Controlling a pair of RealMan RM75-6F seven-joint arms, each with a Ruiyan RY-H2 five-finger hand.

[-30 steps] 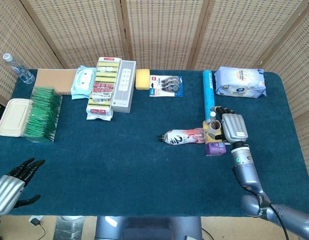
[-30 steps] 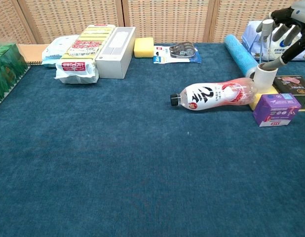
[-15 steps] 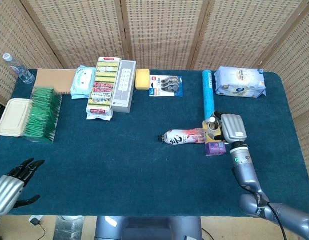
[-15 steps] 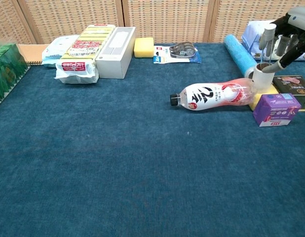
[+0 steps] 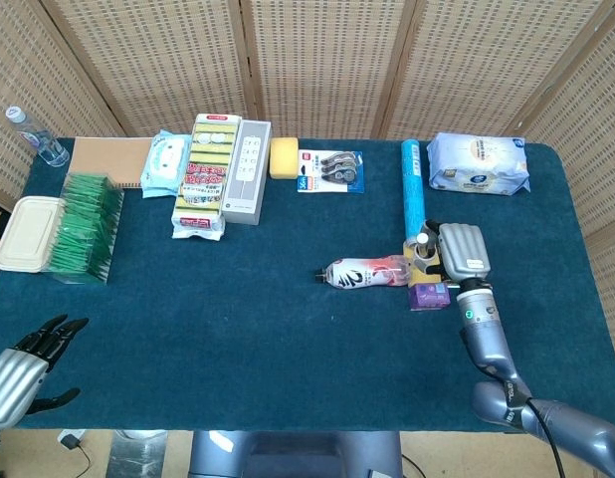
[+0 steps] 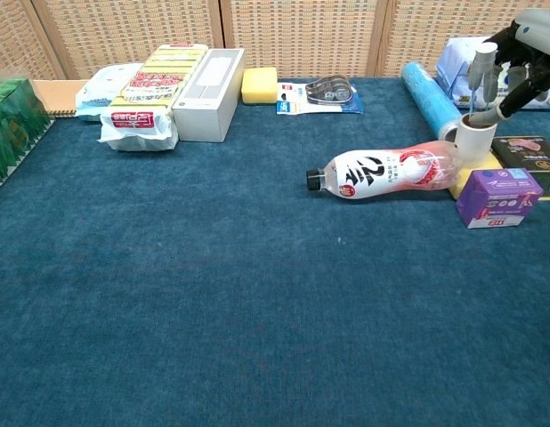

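White cup (image 6: 476, 140), right hand (image 5: 461, 251) lowered, seemingly touching

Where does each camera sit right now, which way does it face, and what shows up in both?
Head view: high above the near edge, looking steeply down on the whole blue table; shows the left hand at the near-left corner and the right hand with its forearm.
Chest view: low at the near edge, looking obliquely down across the table toward the wicker screens; only the right hand shows, top right.
Shared: right hand, lying bottle, purple box, blue roll.
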